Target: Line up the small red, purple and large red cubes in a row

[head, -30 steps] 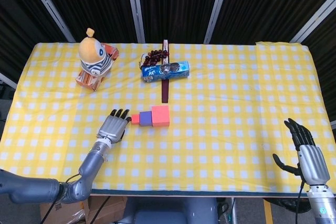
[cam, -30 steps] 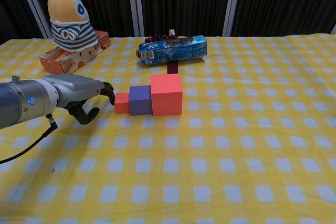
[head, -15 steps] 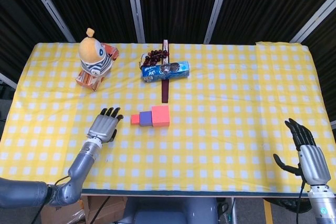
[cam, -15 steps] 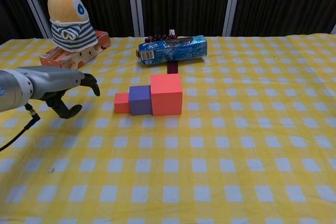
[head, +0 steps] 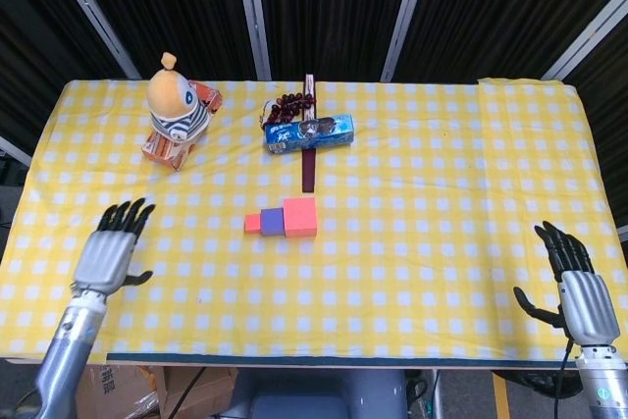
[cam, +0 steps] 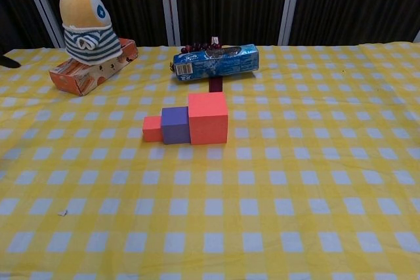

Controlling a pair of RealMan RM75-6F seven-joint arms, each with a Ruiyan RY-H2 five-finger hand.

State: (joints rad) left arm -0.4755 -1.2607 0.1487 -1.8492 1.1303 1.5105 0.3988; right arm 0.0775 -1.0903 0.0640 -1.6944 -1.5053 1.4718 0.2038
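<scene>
Yellow checked tablecloth across the whole table, dark slatted wall behind; left hand and right hand near the front edge, fingers spread, holding nothing, both out of the chest view but for a left fingertip; small red cube, purple cube and large red cube touching in 1 row mid-table, well apart from both hands; farther back, blue packet, striped plush toy on orange box; dark beads behind packet, hard to make out.
</scene>
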